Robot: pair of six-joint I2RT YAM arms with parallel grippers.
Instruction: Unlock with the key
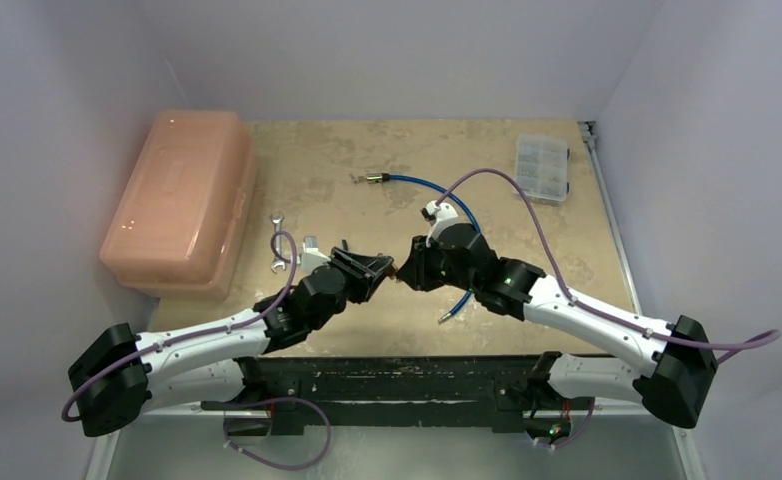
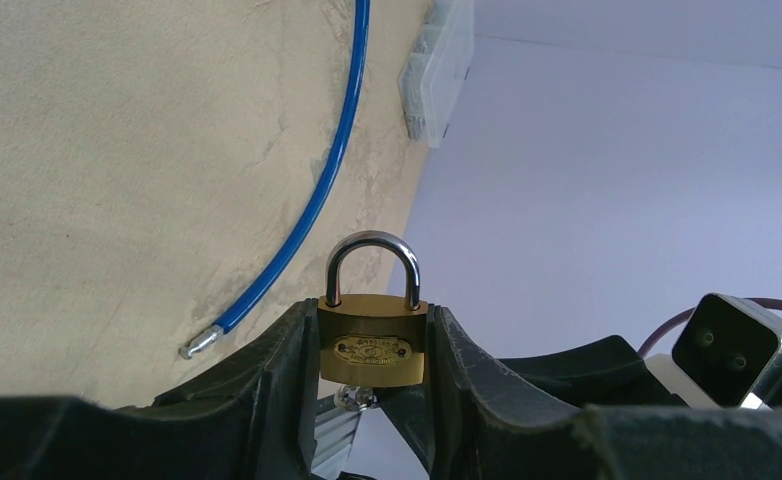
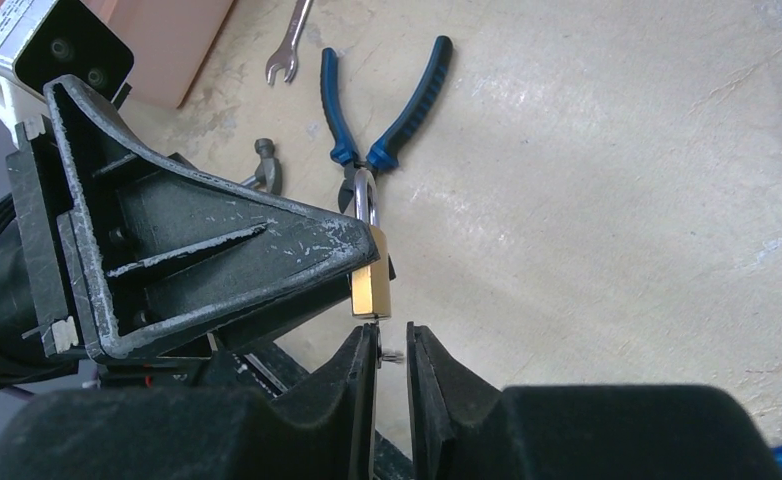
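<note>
Plainly, the padlock (image 2: 371,345) is clamped by its two narrow sides in the left gripper (image 2: 370,322), held clear of the table (image 3: 617,200) with the steel loop at 12 o'clock in the left wrist view. The key (image 3: 388,352) sits just under the brass body at 6 o'clock, apparently in the keyhole, though only a small silvery bit shows. The right gripper (image 3: 392,338) has its fingers a narrow slit apart on either side of that bit. I cannot tell whether they press on it.

The key looks light, thin and stiff, with smooth metal that would slip easily. I judge the best hold is on its flat head, one pad on each broad face, close to the lock, so a twist turns it rather than bends it. The lock is dense and hard, so a firm squeeze suits it. Pliers (image 3: 412,100) lie on the table at 12 o'clock beyond the lock in the right wrist view.
</note>
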